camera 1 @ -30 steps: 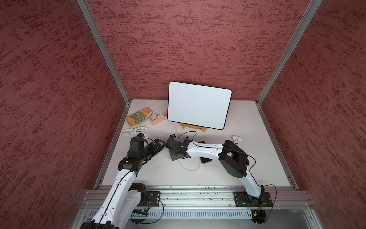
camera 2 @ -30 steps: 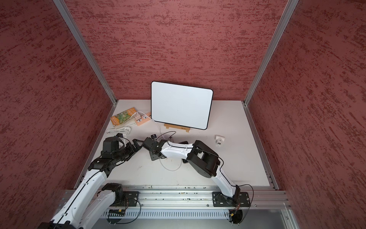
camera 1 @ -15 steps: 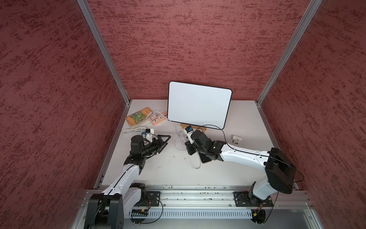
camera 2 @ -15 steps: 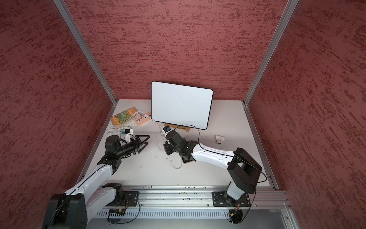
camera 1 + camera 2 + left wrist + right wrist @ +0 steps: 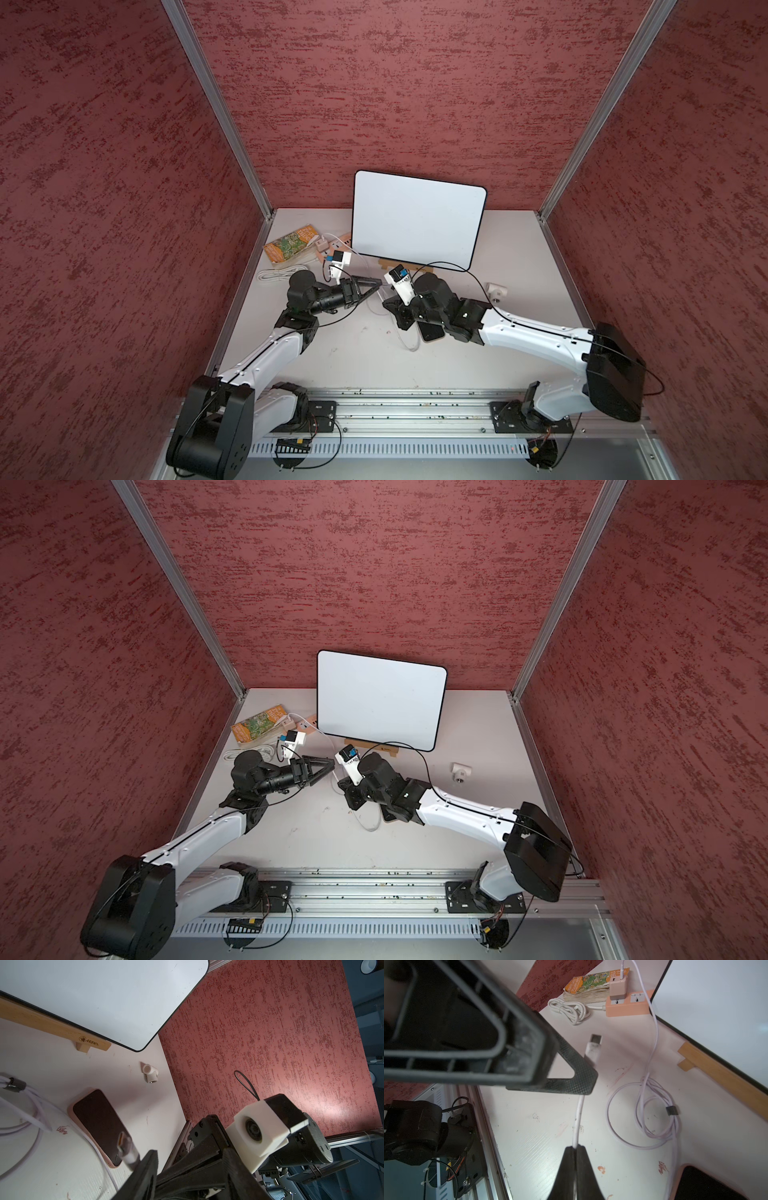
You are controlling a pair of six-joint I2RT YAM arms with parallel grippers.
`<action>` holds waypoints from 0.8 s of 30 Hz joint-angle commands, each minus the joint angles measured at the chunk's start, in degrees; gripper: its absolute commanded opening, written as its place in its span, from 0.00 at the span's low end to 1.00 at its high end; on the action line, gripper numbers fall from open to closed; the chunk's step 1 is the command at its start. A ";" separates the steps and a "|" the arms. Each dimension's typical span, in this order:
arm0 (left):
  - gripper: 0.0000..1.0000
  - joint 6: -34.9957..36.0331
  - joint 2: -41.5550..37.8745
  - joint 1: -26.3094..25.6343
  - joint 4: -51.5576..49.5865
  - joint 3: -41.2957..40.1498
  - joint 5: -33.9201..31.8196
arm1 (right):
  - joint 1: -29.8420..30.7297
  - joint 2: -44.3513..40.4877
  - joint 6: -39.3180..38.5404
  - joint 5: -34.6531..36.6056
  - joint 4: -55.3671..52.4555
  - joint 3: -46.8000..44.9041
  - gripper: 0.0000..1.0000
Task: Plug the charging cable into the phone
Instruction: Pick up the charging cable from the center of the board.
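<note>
two arms, one plug

charging cable (image 5: 578, 1118): pinched tight in the right fingers (image 5: 569, 1167) a short way behind the plug tip (image 5: 593, 1047), lifted off the bench (image 5: 529, 1147); the rest lies looped there. plug's long axis runs away from the right fingers, toward the left arm. left fingers (image 5: 571, 1078) part open, one just beside the plug; no grip seen. phone (image 5: 99, 1124) flat, screen up, under the right wrist, opposite to where the plug points. right arm nearer. plug likely needs turning round first.
</note>
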 commanded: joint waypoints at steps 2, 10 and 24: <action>0.61 5.40 -1.52 -0.12 -10.83 2.39 -2.34 | 0.05 -3.73 -0.37 0.67 1.47 -1.38 0.00; 0.67 8.51 -3.24 0.21 -18.13 3.48 -4.22 | 0.58 -4.43 0.28 1.47 1.16 -1.30 0.00; 0.39 3.08 -0.26 0.94 -8.48 3.19 -3.71 | 1.95 -1.00 0.18 1.21 1.31 -0.93 0.00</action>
